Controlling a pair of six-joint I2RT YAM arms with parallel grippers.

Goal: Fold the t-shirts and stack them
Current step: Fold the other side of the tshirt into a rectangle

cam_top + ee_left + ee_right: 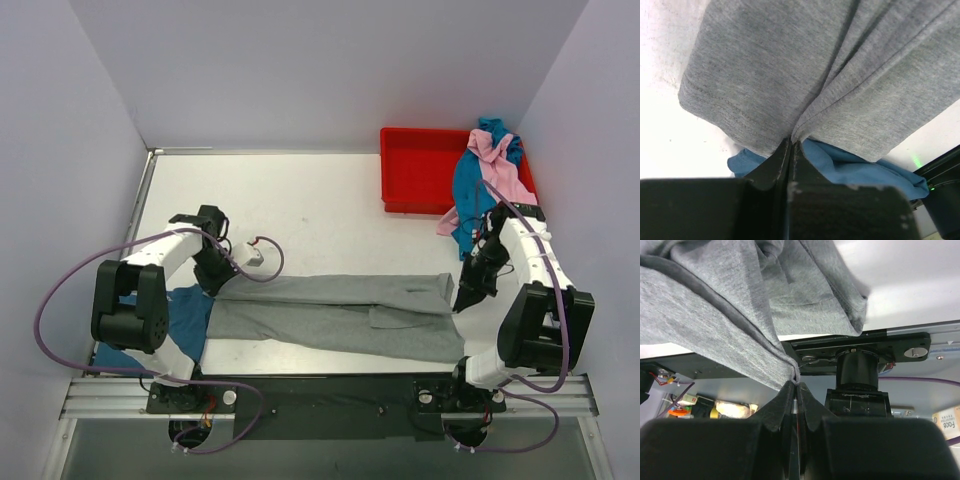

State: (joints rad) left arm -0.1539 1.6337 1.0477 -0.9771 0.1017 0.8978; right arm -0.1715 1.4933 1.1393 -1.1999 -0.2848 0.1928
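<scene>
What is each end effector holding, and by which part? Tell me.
Both hold the grey t-shirt: the left end effector pinches a fold at its left end, the right end effector its right edge.

The left arm (160,250) goes up from its base at the near edge. It bends at a big black joint and reaches forward and in toward the middle. Its wrist tips over, so the left gripper (214,284) points down. Its two fingers (774,162) are pressed tight together, and a fold of the grey t-shirt (330,315) is pinched between the tips.

The right arm (532,250) stands on the other side and bends the same way. The right gripper (464,300) points down and leans a little toward the left arm. Its fingers (782,400) are squeezed together too, with an edge of the same shirt caught between them. The two grippers are well apart.
</scene>
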